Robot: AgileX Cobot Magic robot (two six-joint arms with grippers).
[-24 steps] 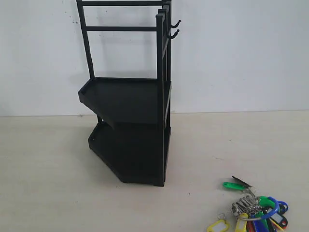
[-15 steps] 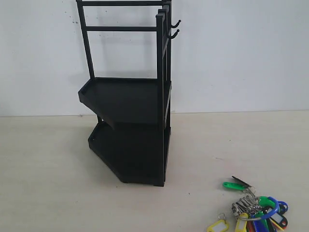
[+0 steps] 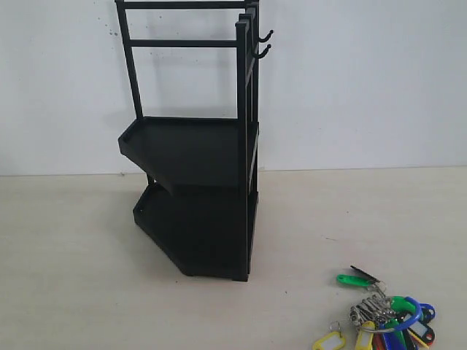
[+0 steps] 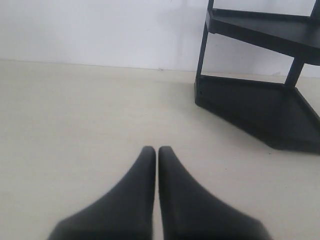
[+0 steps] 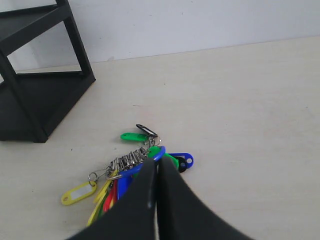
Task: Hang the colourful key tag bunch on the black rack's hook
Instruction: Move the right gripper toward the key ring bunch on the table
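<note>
The colourful key tag bunch [image 3: 383, 319] lies flat on the pale table at the front right, its blue-sleeved ring, chain links and tags spread out. The black rack [image 3: 197, 153] stands left of centre against the wall. Its lower hook [image 3: 263, 52] sticks out to the right near the top, just under the twin upper prong [image 3: 266, 35]; both are bare. Neither gripper shows in the exterior view. My right gripper [image 5: 157, 161] is shut and empty, its tips over the key tag bunch [image 5: 131, 162] and covering part of it. My left gripper [image 4: 157, 148] is shut over bare table.
A white wall runs behind the table. In the left wrist view the rack's base [image 4: 260, 110] stands ahead and to one side of the fingers. In the right wrist view the rack's lower corner [image 5: 40, 100] stands a short way from the bunch.
</note>
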